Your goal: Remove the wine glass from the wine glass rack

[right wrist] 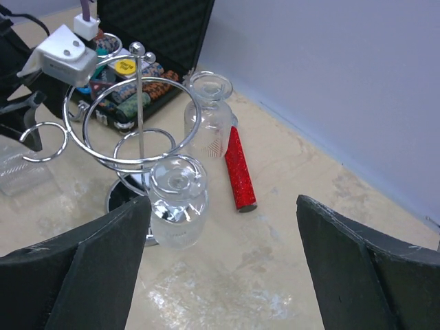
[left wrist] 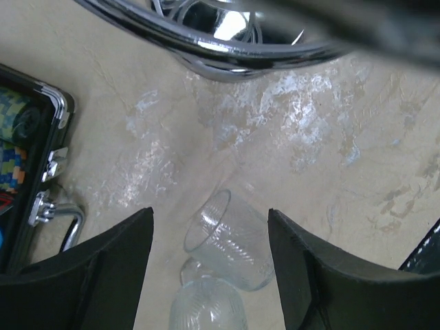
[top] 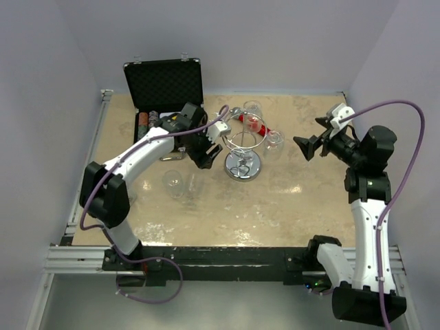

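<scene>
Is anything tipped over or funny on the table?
Yes. One glass lies on its side on the table, not on the rack like the hanging glasses. A red tube lies flat beside the rack.

A black chip case [top: 163, 82] stands open at the far left corner of the beige marbled table [top: 302, 199], its foam-lined lid upright against the pale wall [top: 275, 41]. Rows of mottled, multicoloured poker chips [right wrist: 141, 89] lie in its base. Its chrome handle [left wrist: 67, 221] rests on the tabletop. A red glittery tube [right wrist: 238, 168] lies flat on the table, apart from the case.
</scene>
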`<state>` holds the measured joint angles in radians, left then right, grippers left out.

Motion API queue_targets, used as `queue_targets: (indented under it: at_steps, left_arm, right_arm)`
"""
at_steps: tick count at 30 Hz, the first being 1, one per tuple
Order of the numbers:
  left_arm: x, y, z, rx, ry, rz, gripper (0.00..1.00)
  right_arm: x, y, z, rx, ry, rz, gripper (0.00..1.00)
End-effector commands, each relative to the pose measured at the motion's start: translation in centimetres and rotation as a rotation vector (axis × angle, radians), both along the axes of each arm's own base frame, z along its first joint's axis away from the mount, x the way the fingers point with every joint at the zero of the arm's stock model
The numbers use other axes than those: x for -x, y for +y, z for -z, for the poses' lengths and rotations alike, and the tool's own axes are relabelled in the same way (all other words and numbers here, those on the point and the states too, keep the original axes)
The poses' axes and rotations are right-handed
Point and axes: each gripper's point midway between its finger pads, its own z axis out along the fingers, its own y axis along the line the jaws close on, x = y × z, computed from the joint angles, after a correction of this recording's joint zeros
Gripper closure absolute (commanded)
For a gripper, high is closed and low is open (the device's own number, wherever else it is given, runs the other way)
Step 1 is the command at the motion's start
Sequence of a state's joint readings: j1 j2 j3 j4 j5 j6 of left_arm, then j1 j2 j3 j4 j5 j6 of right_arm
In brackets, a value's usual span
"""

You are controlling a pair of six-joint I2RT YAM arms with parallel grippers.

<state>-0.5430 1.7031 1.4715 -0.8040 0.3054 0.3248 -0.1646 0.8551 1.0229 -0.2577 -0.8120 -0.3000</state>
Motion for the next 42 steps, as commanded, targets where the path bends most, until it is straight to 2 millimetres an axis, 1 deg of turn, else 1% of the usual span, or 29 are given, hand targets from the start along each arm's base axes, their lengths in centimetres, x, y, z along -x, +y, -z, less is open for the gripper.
queue_targets:
  at_steps: [1, 3, 7, 9, 11, 12, 15, 17, 19, 23, 26, 27, 28, 30, 33, 35, 40, 42]
  left_arm:
    - [0.3, 1.1, 1.7, -0.015, 0.089, -0.073, 0.28]
    - [0.7, 1.5, 2.3, -0.037, 0.109, -0.053, 0.29]
    - [2.1, 1.9, 3.4, -0.042, 0.156, -0.018, 0.3]
    - [3.5, 2.0, 3.8, -0.04, 0.193, 0.04, 0.31]
    - [5.4, 2.0, 3.5, -0.005, 0.202, 0.148, 0.32]
    - [5.9, 2.5, 3.5, -0.009, 0.179, 0.176, 0.32]
    - [6.9, 2.8, 2.2, 0.036, 0.061, 0.287, 0.3]
    - [6.4, 2.9, 1.6, 0.048, -0.017, 0.287, 0.29]
    - [6.0, 3.0, 1.3, 0.039, -0.041, 0.301, 0.29]
    - [5.4, 3.7, 1.2, 0.033, -0.008, 0.358, 0.29]
    - [5.1, 4.0, 1.1, 0.052, 0.017, 0.459, 0.29]
    - [5.1, 4.3, 1.1, 0.053, 0.053, 0.471, 0.29]
    - [5.5, 4.6, 1.1, 0.069, 0.104, 0.509, 0.3]
    - [5.4, 4.9, 0.8, 0.12, 0.164, 0.57, 0.3]
    - [3.8, 5.2, 1.3, 0.136, 0.157, 0.587, 0.31]
    - [3.4, 5.3, 1.9, 0.13, 0.13, 0.641, 0.3]
    - [3.0, 4.5, 3.9, 0.174, 0.184, 0.651, 0.3]
    - [2.8, 4.1, 4.4, 0.19, 0.197, 0.652, 0.3]
  right_arm:
    - [0.6, -0.8, -3.3, -0.065, -0.056, 0.086, 0.09]
    - [0.9, -0.7, -3.5, -0.063, -0.063, 0.085, 0.09]
    - [1.0, -0.5, -2.9, -0.068, -0.053, 0.077, 0.1]
    - [0.9, -0.5, -2.8, -0.076, -0.046, 0.075, 0.09]
    - [0.9, -0.5, -2.8, -0.077, -0.048, 0.073, 0.09]
    - [0.9, -0.4, -2.7, -0.079, -0.042, 0.07, 0.09]
    - [0.8, -0.4, -2.4, -0.075, -0.038, 0.066, 0.09]
    - [0.9, -0.3, -2.2, -0.078, -0.033, 0.06, 0.09]
    - [0.8, -0.2, -1.9, -0.083, -0.023, 0.054, 0.09]
    - [1.0, 0.1, -1.6, -0.096, -0.011, 0.04, 0.09]
    - [1.0, 0.0, -1.4, -0.088, -0.009, 0.041, 0.09]
    - [1.0, 0.0, -1.3, -0.086, -0.007, 0.041, 0.09]
    - [1.1, 0.0, -1.4, -0.085, -0.008, 0.041, 0.09]
    - [1.2, 0.0, -1.3, -0.082, -0.004, 0.043, 0.09]
    - [1.5, 0.0, -1.2, -0.07, 0.007, 0.043, 0.09]
    - [1.8, -0.1, -1.3, -0.058, 0.007, 0.05, 0.09]
    - [2.3, -0.4, -1.7, -0.046, 0.013, 0.075, 0.09]
    - [2.4, -0.5, -1.8, -0.036, 0.013, 0.077, 0.09]
